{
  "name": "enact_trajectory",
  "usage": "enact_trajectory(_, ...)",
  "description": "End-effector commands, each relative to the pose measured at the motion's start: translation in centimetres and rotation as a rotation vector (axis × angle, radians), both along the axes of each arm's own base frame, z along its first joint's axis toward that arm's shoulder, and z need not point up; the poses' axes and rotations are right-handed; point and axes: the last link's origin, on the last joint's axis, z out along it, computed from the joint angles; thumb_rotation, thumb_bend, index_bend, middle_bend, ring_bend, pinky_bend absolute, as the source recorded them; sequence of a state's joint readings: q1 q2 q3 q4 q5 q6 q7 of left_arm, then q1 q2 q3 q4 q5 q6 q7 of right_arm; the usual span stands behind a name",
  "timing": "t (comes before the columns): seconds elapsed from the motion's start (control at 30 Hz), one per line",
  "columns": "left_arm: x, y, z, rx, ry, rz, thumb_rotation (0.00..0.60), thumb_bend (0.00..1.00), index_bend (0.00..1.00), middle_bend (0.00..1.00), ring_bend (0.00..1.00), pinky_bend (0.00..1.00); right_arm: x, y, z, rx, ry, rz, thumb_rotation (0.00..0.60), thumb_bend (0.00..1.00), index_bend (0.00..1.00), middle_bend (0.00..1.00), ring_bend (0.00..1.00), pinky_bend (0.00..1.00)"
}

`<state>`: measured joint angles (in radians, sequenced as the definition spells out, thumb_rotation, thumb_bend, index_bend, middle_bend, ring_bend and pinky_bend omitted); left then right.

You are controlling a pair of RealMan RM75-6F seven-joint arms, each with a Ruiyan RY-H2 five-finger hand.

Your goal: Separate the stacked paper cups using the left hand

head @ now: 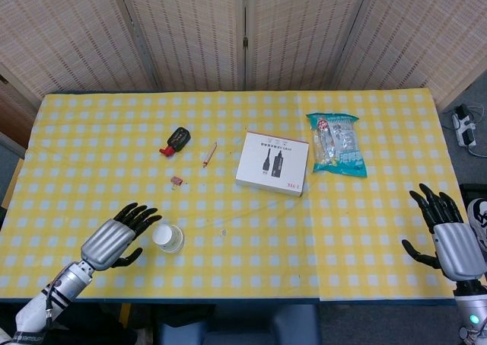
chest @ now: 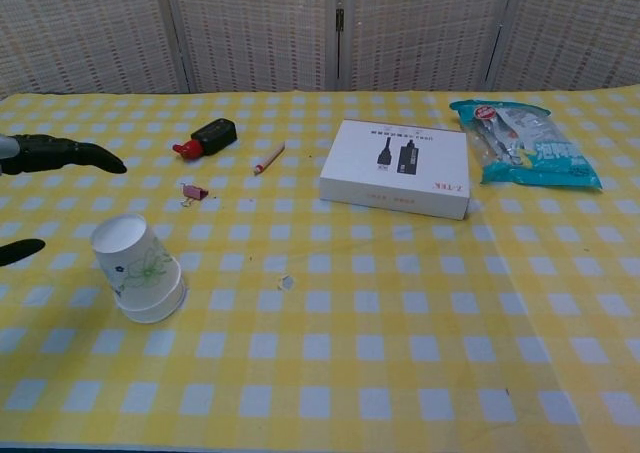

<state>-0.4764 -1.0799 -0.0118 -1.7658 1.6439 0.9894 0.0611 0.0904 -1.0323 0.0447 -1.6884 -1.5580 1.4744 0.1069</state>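
Note:
The stacked paper cups [head: 167, 238] [chest: 137, 268] stand upside down near the table's front left, white with a green leaf print. My left hand [head: 116, 239] [chest: 45, 158] is just left of the cups, fingers spread and stretched toward them, holding nothing and not touching them. In the chest view only its dark fingertips show at the left edge. My right hand [head: 445, 233] hovers at the table's front right edge, fingers apart and empty, far from the cups.
A white cable box [head: 272, 163] lies mid-table, a blue snack bag [head: 337, 144] to its right. A black-and-red marker [head: 174, 141], a pencil stub [head: 209, 154] and a small pink clip [head: 177, 181] lie behind the cups. A tiny white scrap [head: 223, 231] sits right of them.

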Motion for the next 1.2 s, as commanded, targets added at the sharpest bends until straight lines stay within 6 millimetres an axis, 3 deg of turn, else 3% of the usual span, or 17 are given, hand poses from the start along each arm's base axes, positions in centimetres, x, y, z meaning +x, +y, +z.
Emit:
enact_trajectory(0.03,0.9,0.6,-0.9,-0.032,0.012,-0.001,0.600,0.47,0.10,0.07,0.04,0.00,-0.1,0.0,0.0,0.001,0.000,-0.003,0.600,0.30,0.00,0.00,0.09,0.00)
enact_trajectory(0.2,1.5,1.3,-1.7,-0.048,0.020,0.004,0.600,0.44,0.10,0.07,0.04,0.00,-0.1,0.0,0.0,0.002,0.000,-0.002,0.600,0.30,0.00,0.00,0.08,0.00)
enact_trajectory(0.53,1.7,1.6,-2.8,-0.033,0.034,-0.005,0.600,0.44,0.21,0.07,0.04,0.00,-0.4,0.0,-0.2,0.005,-0.003,-0.010,0.600,0.30,0.00,0.00,0.09,0.00)
enact_trajectory(1.2,2.4,1.8,-4.2,-0.029,0.019,-0.020,0.600,0.44,0.24,0.07,0.06,0.00,-0.7,0.0,-0.2,0.006,-0.008,-0.020,0.600,0.30,0.00,0.00,0.09,0.00)
